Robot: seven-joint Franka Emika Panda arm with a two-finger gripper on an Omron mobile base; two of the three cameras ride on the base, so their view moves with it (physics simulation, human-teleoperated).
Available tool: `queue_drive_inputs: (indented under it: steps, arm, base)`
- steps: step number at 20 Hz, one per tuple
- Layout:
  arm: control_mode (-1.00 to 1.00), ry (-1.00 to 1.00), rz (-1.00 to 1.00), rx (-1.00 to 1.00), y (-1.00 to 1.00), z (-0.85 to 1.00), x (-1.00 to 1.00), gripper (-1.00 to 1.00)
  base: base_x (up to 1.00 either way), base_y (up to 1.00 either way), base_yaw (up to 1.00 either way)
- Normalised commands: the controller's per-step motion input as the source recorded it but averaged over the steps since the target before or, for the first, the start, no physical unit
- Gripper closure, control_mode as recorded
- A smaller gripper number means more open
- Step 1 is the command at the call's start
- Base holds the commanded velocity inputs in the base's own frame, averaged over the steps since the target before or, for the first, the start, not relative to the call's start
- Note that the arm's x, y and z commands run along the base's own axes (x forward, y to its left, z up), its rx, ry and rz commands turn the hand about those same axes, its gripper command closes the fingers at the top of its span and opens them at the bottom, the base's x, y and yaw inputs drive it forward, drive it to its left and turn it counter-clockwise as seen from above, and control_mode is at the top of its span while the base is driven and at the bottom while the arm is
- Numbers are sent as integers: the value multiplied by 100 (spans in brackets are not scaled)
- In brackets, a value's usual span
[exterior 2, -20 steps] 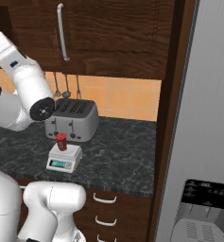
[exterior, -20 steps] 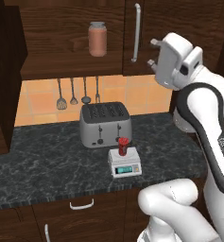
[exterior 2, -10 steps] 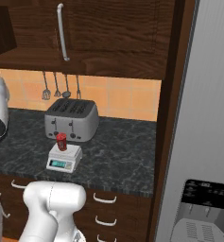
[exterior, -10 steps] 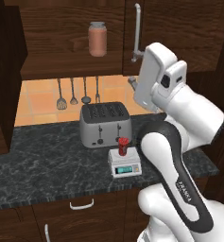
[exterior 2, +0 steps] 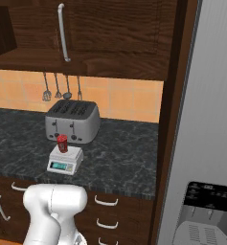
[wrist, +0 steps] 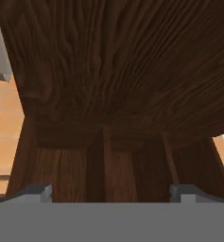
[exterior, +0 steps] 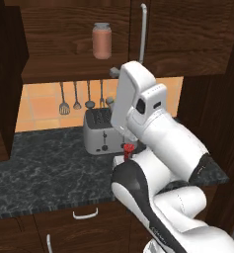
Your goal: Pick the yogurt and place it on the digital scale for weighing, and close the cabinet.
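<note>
The yogurt [exterior 2: 62, 143], a small red cup, stands upright on the white digital scale [exterior 2: 65, 160] in front of the toaster. In the left base view my arm covers the scale, and most of the yogurt [exterior: 128, 150] shows beside it. The cabinet [exterior: 64, 69] is dark brown; its left door [exterior: 7, 79] stands open and its right door with the silver bar handle [exterior: 143, 30] is shut. My gripper [exterior: 111, 87] hangs open and empty in front of the shelf edge, well above the counter. In the hand view the gripper [wrist: 111, 191] faces dark wood from close up.
A pinkish-brown jar [exterior: 102, 40] with a grey lid stands on the cabinet shelf. The silver toaster [exterior 2: 72, 122] sits behind the scale, with utensils [exterior 2: 57, 88] hanging on the tiled wall. A grey fridge [exterior 2: 206, 143] rises at the right. Drawers with white handles [exterior 2: 105, 202] run below the counter.
My arm has swung left across the left base view and has left the right base view. The hand now sits in front of the shelf. The yogurt and scale have not moved.
</note>
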Motion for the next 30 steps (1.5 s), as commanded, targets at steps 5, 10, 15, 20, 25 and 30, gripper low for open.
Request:
queue_drive_inputs:
  steps: [5, 10, 15, 20, 25, 30]
  arm:
    - [-100, 0, 0, 0, 87, -7, -42, -100]
    - [-100, 6, 3, 11, 33, 0, -83, -100]
    - [-100, 14, 7, 7, 33, 0, -70, -100]
    - [-100, 12, 3, 16, 49, 0, -60, -100]
    - [-100, 2, 2, 9, 57, 0, -63, -100]
    - [-100, 0, 4, 3, 77, -2, -25, -100]
  base:
    - [0, 0, 0]
    - [0, 0, 0]
    - [0, 0, 0]
    - [0, 0, 0]
    - [0, 0, 0]
    - [0, 0, 0]
